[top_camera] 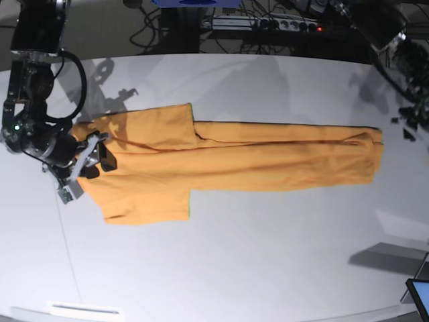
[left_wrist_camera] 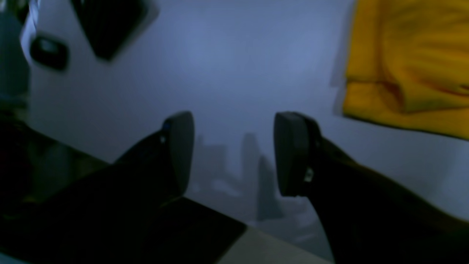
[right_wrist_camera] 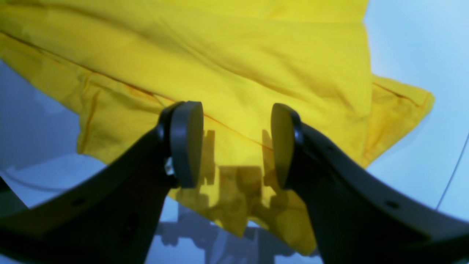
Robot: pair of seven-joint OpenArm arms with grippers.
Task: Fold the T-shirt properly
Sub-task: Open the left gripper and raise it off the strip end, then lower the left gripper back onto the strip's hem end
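Observation:
The orange-yellow T-shirt (top_camera: 228, 161) lies flat on the white table (top_camera: 234, 261), folded into a long band from left to right, with both sleeves at its left end. My right gripper (top_camera: 99, 158) is open and hovers over that left end. In the right wrist view the open gripper (right_wrist_camera: 234, 145) sits just above the shirt's (right_wrist_camera: 238, 66) seamed edge and holds nothing. My left gripper (left_wrist_camera: 234, 150) is open and empty over bare table, with the shirt's (left_wrist_camera: 410, 66) end to its upper right. No lettering or tag shows.
Cables and a power strip (top_camera: 268, 23) lie behind the table. A screen corner (top_camera: 421, 294) stands at the front right. A white strip (top_camera: 87, 310) lies at the front left edge. Dark blurred objects (left_wrist_camera: 110, 25) show at the top left of the left wrist view.

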